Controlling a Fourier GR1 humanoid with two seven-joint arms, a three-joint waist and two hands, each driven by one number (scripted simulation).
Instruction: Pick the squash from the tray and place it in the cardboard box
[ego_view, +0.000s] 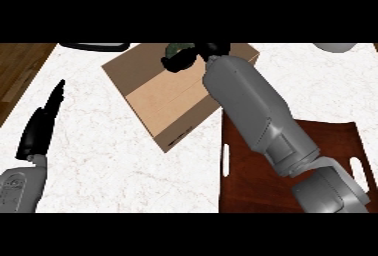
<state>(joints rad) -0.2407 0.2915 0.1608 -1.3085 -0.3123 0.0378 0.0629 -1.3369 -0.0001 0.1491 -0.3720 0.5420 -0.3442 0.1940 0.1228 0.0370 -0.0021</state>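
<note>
**Q:** Where are your arms?

**A:** My left hand (38, 127) rests at the near left edge of the white marble tabletop (96, 165), fingers straight and holding nothing. My right forearm crosses the dark red-brown tray (336, 140) at the near right and stretches up over the cardboard box (159, 95). My right hand (183, 60) hangs above the box's far end, fingers curled round the squash (176, 48).

**Q:** What lies around it?

**A:** The box sits at an angle, just left of the tray. My forearm hides part of the box's right side and much of the tray.

**Q:** What is hard to make out?

**A:** Only a small dark green patch of the squash shows past my fingers. Farthest off, a dark object (94, 46) and a pale round one (338, 47) are cut off at the top edge.
</note>
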